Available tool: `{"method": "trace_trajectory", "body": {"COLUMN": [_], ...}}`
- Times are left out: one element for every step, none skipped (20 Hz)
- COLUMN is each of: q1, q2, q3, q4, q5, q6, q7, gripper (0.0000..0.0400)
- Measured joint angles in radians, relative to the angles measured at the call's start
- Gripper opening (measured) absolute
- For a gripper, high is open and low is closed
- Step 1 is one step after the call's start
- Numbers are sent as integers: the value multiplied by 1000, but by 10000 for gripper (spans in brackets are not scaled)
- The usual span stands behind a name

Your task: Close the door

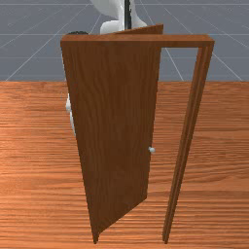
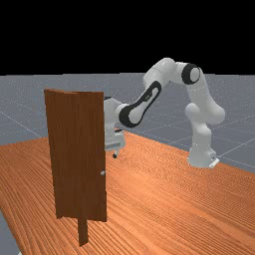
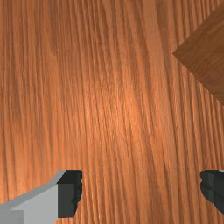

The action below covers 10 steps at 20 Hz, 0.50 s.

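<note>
One frame, one open door, one gripper behind.

In the far view, your white and grey jointed robot arm rises from its white base at the far view's right, bends over at the top, then slopes down toward the far view's left through a round black-banded joint. Beyond this joint, your white two-finger gripper with dark tips hangs pointing downward. In the wrist view, note its blocky black fingertips, standing wide apart. In the front view, your arm's pale upper section appears at top centre.
</note>
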Motion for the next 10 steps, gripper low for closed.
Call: {"method": "trace_trajectory", "body": {"q1": [95,20,32,162,51,73,250,311,251,412], "q2": [0,-5,-8,-4,58,59,98,126,91,174], "q3": [-85,9,13,-95,33,35,-100,-93,42,-64], "q4": [-24,-22,-28,-34,89,86,139,189,141,283], "q5": [-139,-22,-24,-201,-54,-57,-253,-269,-116,-268], "q6": [21,10,13,8,-33,-29,-115,-161,-49,-207], "q7": [234,-8,6,322,-41,17,430,505,299,607], "gripper": [400,400,400,400,400,400,400,400,400,400]}}
